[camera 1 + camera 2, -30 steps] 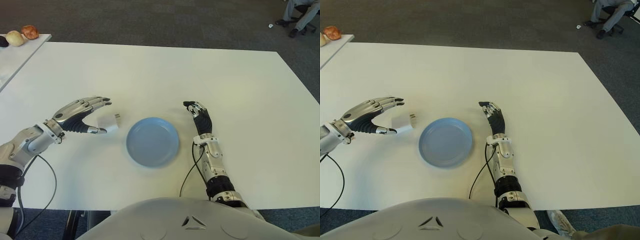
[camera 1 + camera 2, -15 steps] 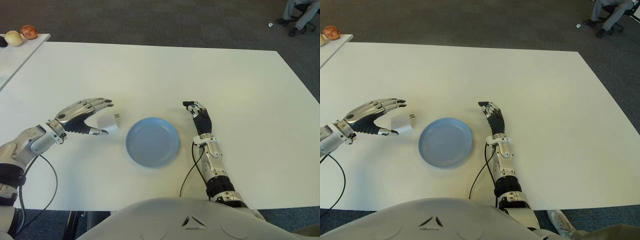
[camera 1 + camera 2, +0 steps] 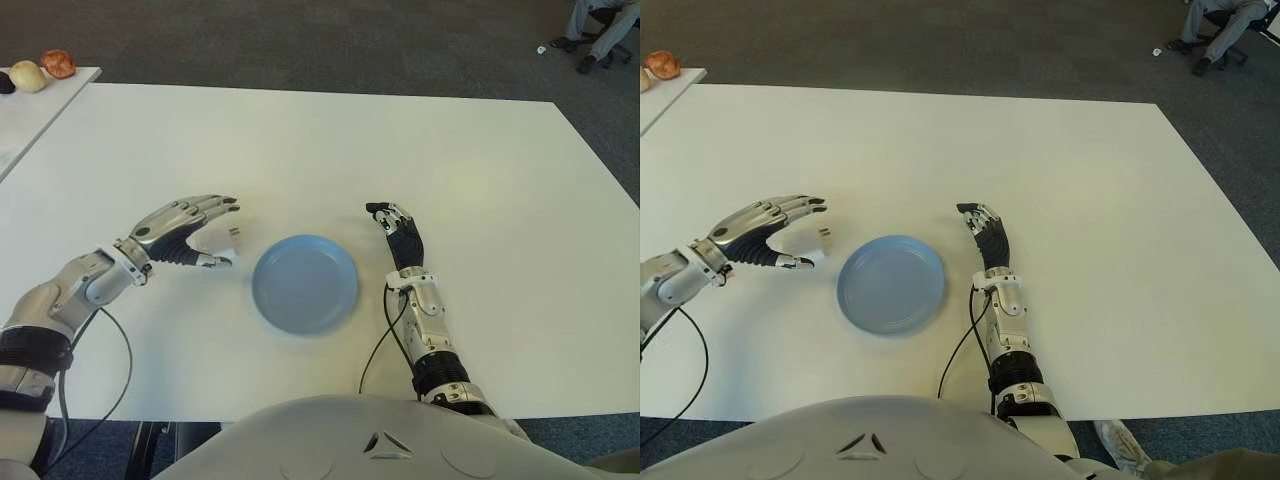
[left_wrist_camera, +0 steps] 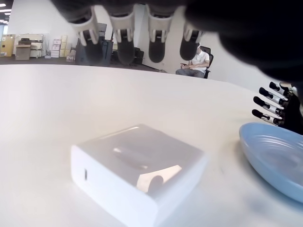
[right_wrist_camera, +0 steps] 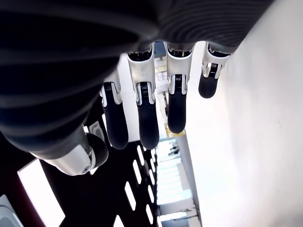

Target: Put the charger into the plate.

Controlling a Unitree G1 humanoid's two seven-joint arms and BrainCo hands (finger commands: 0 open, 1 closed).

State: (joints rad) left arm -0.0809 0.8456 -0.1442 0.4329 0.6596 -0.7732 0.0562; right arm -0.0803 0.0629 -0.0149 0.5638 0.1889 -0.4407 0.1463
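The white charger (image 4: 137, 172) lies flat on the white table (image 3: 450, 150), just left of the blue plate (image 3: 305, 283). My left hand (image 3: 215, 235) is cupped over the charger, open, with four fingers above it and the thumb on its near side. In the eye views the hand hides part of the charger, but most of it shows. No finger touches it in the left wrist view. My right hand (image 3: 400, 228) shows beside the plate on its right, fingers relaxed and holding nothing.
A second white table (image 3: 40, 105) at the far left carries several round food items (image 3: 45, 68). A black cable (image 3: 375, 340) runs along my right forearm. A seated person (image 3: 603, 25) is on the carpet at the far right.
My left hand has moved right toward the plate and now covers more of the charger. The charger, plate and right hand have not moved.
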